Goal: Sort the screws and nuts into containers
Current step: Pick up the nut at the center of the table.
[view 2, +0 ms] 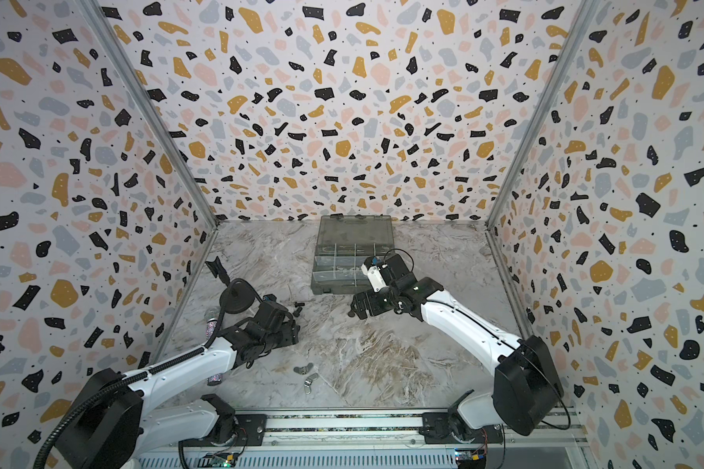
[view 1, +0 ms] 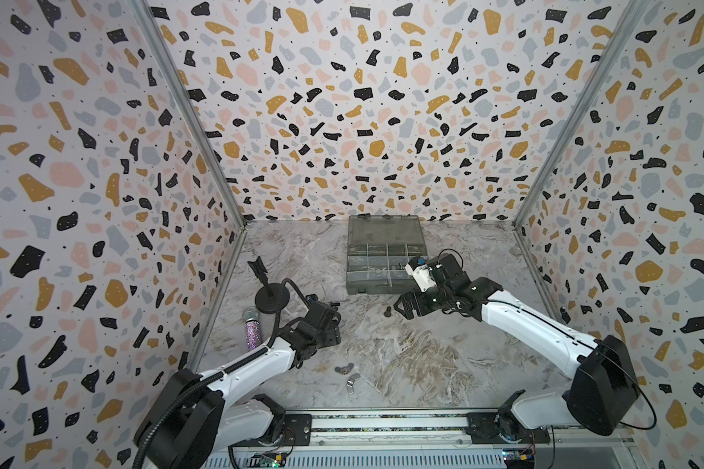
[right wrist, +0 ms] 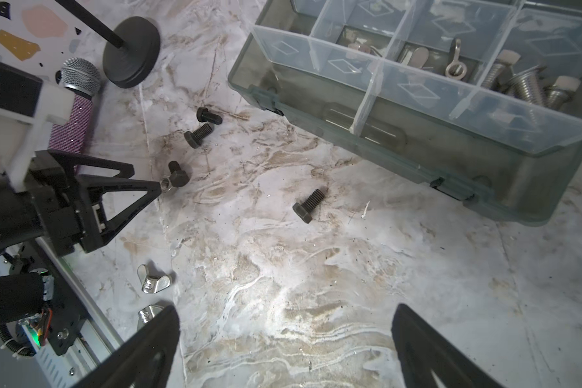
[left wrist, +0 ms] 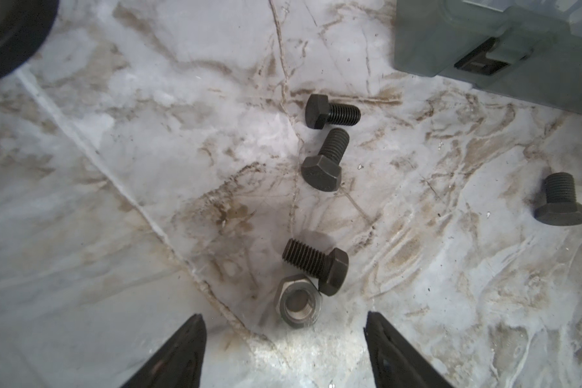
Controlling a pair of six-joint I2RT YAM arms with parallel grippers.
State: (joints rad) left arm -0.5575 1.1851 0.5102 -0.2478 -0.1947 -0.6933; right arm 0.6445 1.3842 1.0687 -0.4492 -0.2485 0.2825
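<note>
Down on the marble surface [left wrist: 121,141], holding the left pincer [left wrist: 283,319] parted, tips just short of a hex nut [left wrist: 298,300] seemingly touching a black bolt [left wrist: 316,265]. Spotting three more black bolts [left wrist: 331,112] loose beyond. Showing the right pincer [right wrist: 286,309] wide apart, gripping nothing. Finding silver screws [right wrist: 524,85] inside one organizer box [right wrist: 417,147] compartment.

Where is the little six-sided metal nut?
In the left wrist view, the grey six-sided metal nut lies on the marble table against a black hex bolt, just ahead of the left end effector.
</note>
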